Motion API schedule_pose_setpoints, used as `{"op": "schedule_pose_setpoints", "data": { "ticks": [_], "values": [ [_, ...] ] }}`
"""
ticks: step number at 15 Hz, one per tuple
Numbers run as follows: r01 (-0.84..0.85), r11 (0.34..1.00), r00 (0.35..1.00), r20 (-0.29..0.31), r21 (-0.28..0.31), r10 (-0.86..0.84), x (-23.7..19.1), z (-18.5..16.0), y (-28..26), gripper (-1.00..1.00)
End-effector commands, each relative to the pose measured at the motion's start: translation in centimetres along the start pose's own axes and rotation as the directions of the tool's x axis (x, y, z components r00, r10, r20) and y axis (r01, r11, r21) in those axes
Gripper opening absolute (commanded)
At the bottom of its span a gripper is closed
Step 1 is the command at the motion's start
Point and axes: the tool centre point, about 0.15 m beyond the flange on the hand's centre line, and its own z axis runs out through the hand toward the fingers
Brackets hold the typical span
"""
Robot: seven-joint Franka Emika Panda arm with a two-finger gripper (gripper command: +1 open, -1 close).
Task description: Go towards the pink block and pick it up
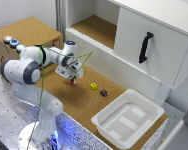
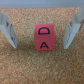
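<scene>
Exterior view: three small blocks lie on the cork board [image 1: 81,102]. One is the pink block [image 1: 73,82], directly under the gripper [image 1: 70,76]; one is a yellow block [image 1: 94,86]; one is a dark maroon block [image 1: 103,92]. The yellow and maroon blocks sit near each other, towards the exterior view's right of the pink one. A single white plastic bin [image 1: 128,120], rectangular with a raised rim, rests at the cork's far right end. One white cabinet door [image 1: 151,47] carries one black handle [image 1: 145,47]. Three round buttons [image 1: 13,43] stand in a row on a cork-covered box [image 1: 29,35] at the exterior view's left. The arm is white with dark joints, and a thin green cable loops around it.

In the wrist view, the pink block [image 2: 44,39] is a cube with soft edges, printed with black letters on its faces, an "A" on one and a "D" on another. It rests on the grainy, speckled cork [image 2: 42,70]. Two pale, flat fingers [image 2: 8,31] stand spread apart, one on each side of the block, with a gap of cork visible between each finger and the cube.
</scene>
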Motion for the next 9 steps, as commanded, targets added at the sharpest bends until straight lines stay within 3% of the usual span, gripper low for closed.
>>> {"op": "schedule_pose_setpoints", "data": {
  "ticks": [1, 9],
  "values": [
    [0.021, 0.998, 0.999, 0.05, -0.057, -0.019, 2.49, 1.3, -0.07, -1.0],
    [-0.009, 0.997, 1.0, 0.028, -0.074, 0.011, 2.64, 0.89, 0.57, -1.0]
  ]
}}
